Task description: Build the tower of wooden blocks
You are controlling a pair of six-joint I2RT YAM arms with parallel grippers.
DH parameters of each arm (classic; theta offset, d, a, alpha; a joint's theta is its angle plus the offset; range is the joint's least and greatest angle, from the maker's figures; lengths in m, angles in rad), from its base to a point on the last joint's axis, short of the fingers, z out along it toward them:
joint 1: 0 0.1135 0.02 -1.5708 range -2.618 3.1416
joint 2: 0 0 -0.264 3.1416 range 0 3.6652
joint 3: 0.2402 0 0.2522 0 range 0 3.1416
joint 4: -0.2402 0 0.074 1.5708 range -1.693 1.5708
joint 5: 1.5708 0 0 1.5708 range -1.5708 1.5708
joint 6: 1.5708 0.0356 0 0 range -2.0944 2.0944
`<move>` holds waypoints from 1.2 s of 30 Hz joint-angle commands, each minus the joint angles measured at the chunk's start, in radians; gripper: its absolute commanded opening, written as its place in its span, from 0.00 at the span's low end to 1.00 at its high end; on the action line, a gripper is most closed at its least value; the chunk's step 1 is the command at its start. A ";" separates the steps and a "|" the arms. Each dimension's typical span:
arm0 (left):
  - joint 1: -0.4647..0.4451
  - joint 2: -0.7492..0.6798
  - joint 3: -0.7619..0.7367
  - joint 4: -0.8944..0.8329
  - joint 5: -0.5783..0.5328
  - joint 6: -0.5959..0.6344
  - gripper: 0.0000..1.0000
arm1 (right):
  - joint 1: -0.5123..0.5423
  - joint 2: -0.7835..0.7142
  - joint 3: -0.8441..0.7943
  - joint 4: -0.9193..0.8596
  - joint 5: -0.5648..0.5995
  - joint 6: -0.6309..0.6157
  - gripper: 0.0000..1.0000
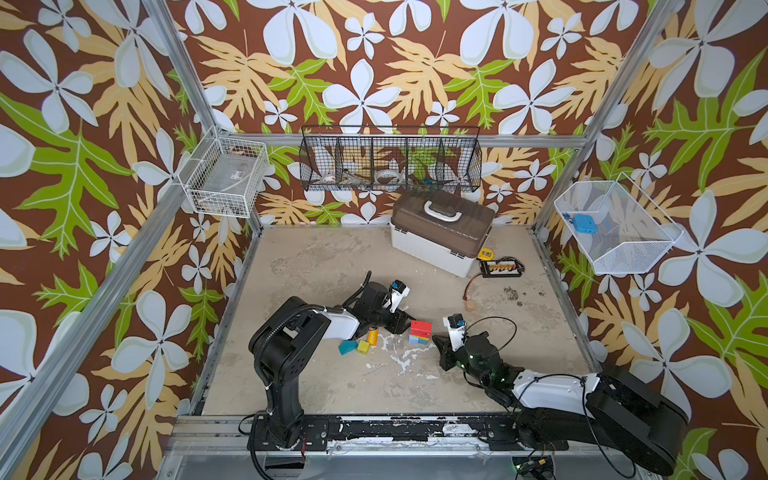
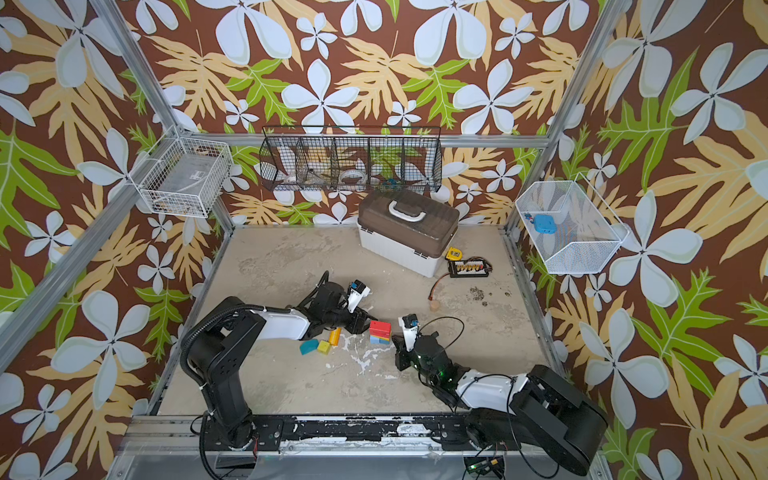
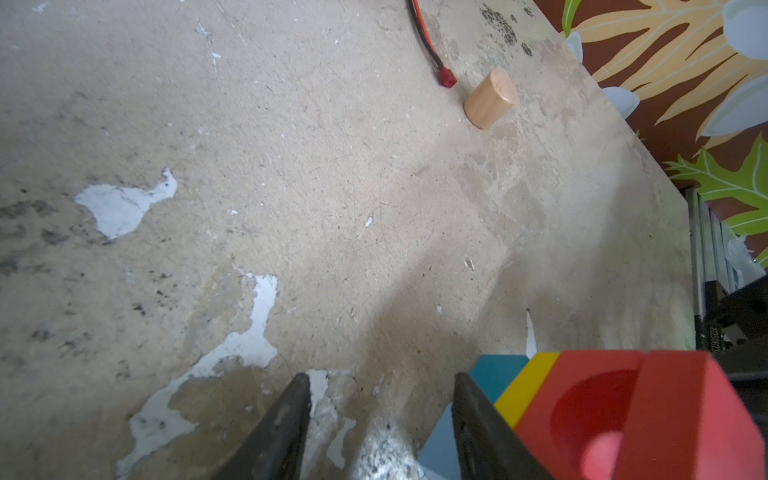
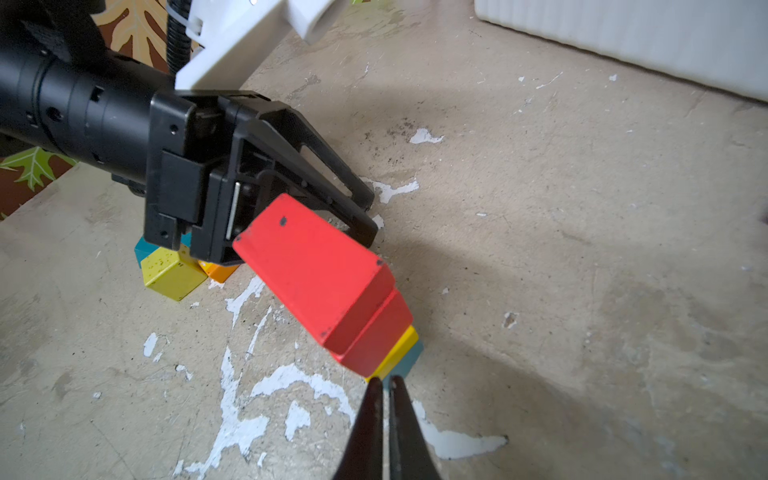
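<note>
The tower (image 1: 419, 332) (image 2: 380, 332) stands mid-table: a blue block, a thin yellow one and two red blocks, the lower one (image 3: 623, 411) with an arch cut-out. My left gripper (image 3: 380, 386) (image 4: 371, 214) is open and holds nothing, just left of the tower. My right gripper (image 4: 384, 384) (image 1: 434, 338) is shut and empty, its tips at the blue base block (image 4: 407, 360). A teal roof piece (image 1: 347, 347), a yellow cube (image 1: 364, 347) and an orange cylinder (image 1: 372, 334) lie loose to the left. A bare wood cylinder (image 3: 490, 99) (image 1: 471, 306) stands farther back.
A white case with a brown lid (image 1: 440, 232) sits at the back right, with a yellow tape measure (image 1: 486, 252) and a black connector board (image 1: 500, 266) beside it. A red-black wire (image 3: 428, 41) ends near the wood cylinder. Wire baskets (image 1: 390, 162) hang on the walls.
</note>
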 commanded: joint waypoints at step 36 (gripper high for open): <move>0.002 -0.031 -0.028 0.012 0.024 0.010 0.56 | -0.010 0.164 0.128 -0.056 0.012 0.059 0.02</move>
